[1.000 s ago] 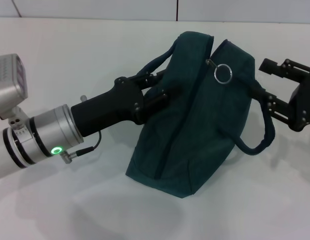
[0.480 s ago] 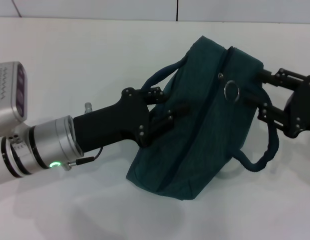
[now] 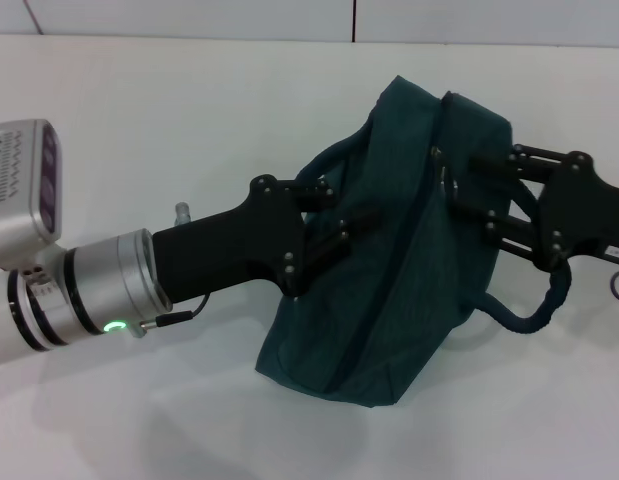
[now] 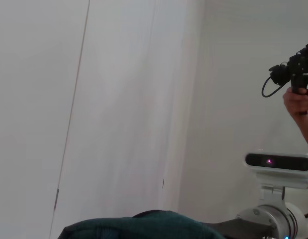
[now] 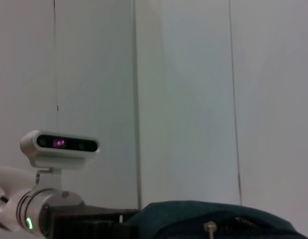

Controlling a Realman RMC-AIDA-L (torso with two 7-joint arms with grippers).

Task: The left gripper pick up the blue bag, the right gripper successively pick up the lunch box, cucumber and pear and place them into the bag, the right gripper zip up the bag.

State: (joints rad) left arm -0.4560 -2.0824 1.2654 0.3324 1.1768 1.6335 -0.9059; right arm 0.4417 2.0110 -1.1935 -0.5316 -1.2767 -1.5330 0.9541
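Right gripper (image 3: 457,188) has slid in from the frame's right edge onto the zipper; I can't tell if it's clamped. Left gripper (image 3: 361,215) is closing on the blue bag (image 3: 389,290) mid-frame on the surface (image 3: 139,110). Zipping's next, I guess.

The left gripper (image 3: 341,228) has its fingertips pressed into the blue bag (image 3: 389,290), so what they are closing on is hidden, and the right gripper (image 3: 459,185) covers the zipper pull on the far side. In both wrist views only the bag's top edge shows, cut off by the frame, with neither arm's own fingers visible
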